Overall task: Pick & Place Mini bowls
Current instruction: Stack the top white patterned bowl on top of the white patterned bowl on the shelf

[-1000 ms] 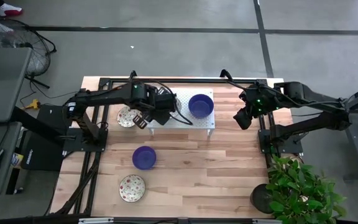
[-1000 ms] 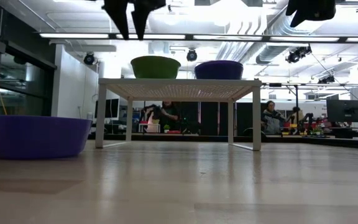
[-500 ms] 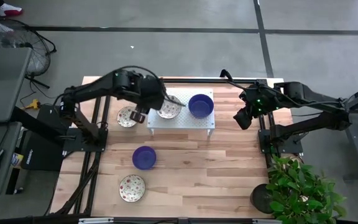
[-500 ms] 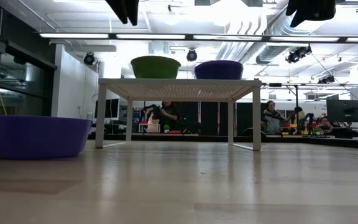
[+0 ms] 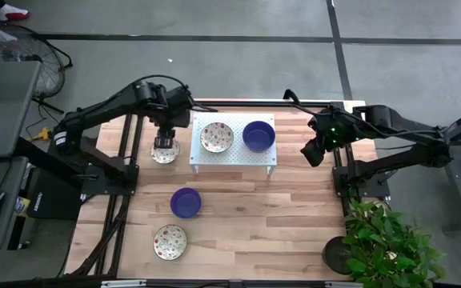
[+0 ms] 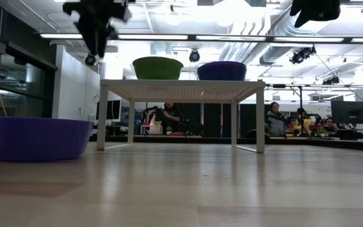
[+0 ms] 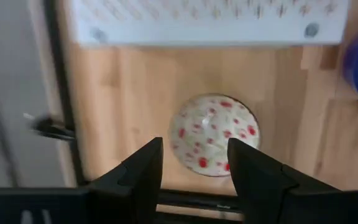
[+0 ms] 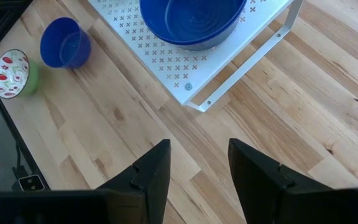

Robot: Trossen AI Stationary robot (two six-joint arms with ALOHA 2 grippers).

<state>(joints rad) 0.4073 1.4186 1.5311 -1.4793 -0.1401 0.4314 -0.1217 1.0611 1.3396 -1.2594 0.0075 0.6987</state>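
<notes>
A white perforated rack (image 5: pixel 232 152) stands at the table's far middle. On it sit a cream bowl with red specks (image 5: pixel 217 137) and a deep blue bowl (image 5: pixel 258 135). Another speckled bowl (image 7: pixel 214 134) rests on the table just left of the rack. My left gripper (image 5: pixel 164 143) hangs open above this bowl without touching it. A blue bowl (image 5: pixel 186 202) and a third speckled bowl (image 5: pixel 170 241) rest on the table nearer the front. My right gripper (image 5: pixel 312 150) is open and empty, raised to the right of the rack.
The black frame rails (image 5: pixel 118 172) run along the table's left side next to the bowl under my left gripper. A potted plant (image 5: pixel 386 244) stands at the near right corner. Bare wood (image 5: pixel 278 224) lies between the rack and the near edge.
My left gripper has swung from over the rack's left end toward the table's left edge and come down a little. It now hangs over the speckled bowl beside the rack. The speckled bowl on the rack, covered by the arm before, now shows.
</notes>
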